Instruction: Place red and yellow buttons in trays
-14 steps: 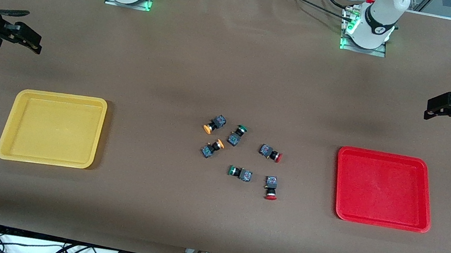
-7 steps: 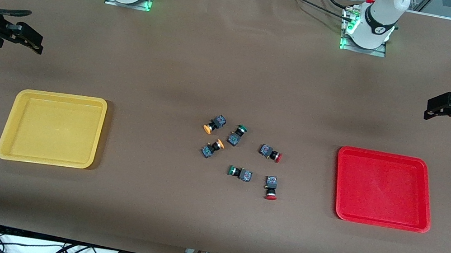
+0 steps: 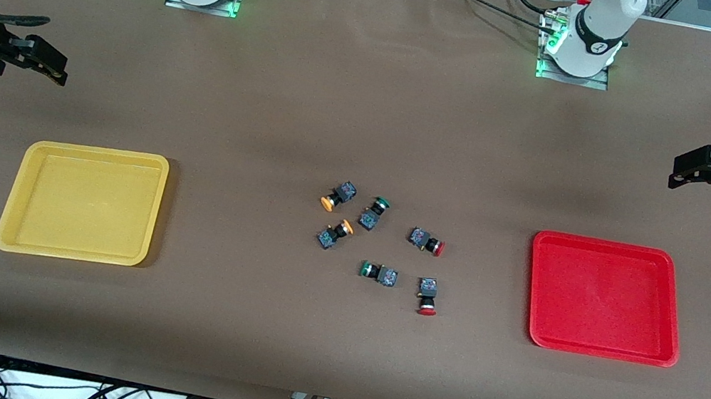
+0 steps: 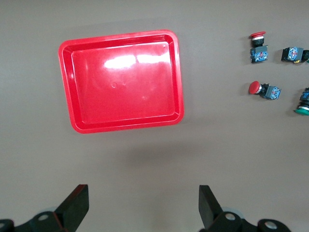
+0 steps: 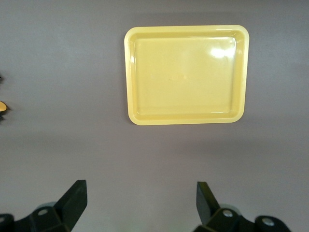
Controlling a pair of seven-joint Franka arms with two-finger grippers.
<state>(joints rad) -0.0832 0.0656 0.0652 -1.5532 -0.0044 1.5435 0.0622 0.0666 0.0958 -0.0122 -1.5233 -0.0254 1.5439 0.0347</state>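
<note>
Only the tips of each gripper show in the wrist views, the rest cut off at the frame edge. The left gripper [image 4: 144, 205] hangs with its fingers spread wide over bare brown table [image 3: 368, 122], holding nothing; the right gripper [image 5: 141, 200] hangs likewise, wide and empty. The glossy red tray [image 3: 604, 299], shallow with rounded corners and a raised rim, lies toward the left arm's end, the matching yellow tray [image 3: 84, 202] toward the right arm's end. Between them, on the matte cloth, lie the small blocky switches: two yellow buttons [image 3: 336, 196] [image 3: 335, 233], two red buttons [image 3: 427, 241] [image 3: 428, 295] and two green-capped switches [image 3: 373, 213] [image 3: 378, 273], all on their sides, apart from one another. The markings on their dark bodies are too small to read.
</note>
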